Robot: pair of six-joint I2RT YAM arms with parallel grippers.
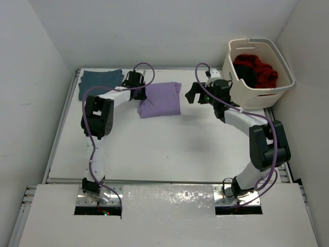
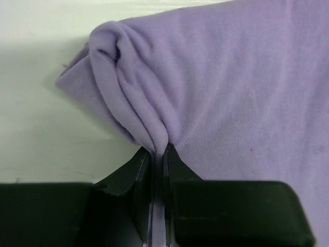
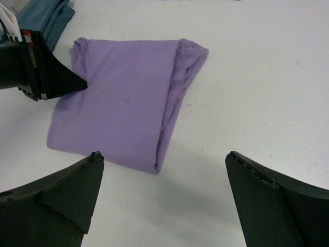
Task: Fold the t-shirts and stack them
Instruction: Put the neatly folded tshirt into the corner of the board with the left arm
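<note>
1. The lavender t-shirt (image 1: 160, 99) lies on the table (image 1: 169, 149) between the two sets of fingers. It is folded into a rough rectangle. One side fold is puffy, and the edge by the left fingers is bunched into soft ridges.
2. The left fingers (image 2: 144, 170) are clenched on that bunched edge, with a thin pleat of cloth pinched between them.
3. The right fingers (image 1: 193, 93) are spread wide and grasp nothing, with the lavender shirt lying ahead of them.
4. The teal t-shirt (image 1: 100, 81) lies folded flat beyond the left fingers, on the side away from the lavender one and apart from it.
5. The red t-shirt (image 1: 257, 69) sits crumpled in the basket (image 1: 285, 72) behind the right fingers. Something dark lies beside it; I cannot tell what.
6. I judge the task under halfway done. Two shirts are folded but not stacked, and the basket's contents are still unfolded.
</note>
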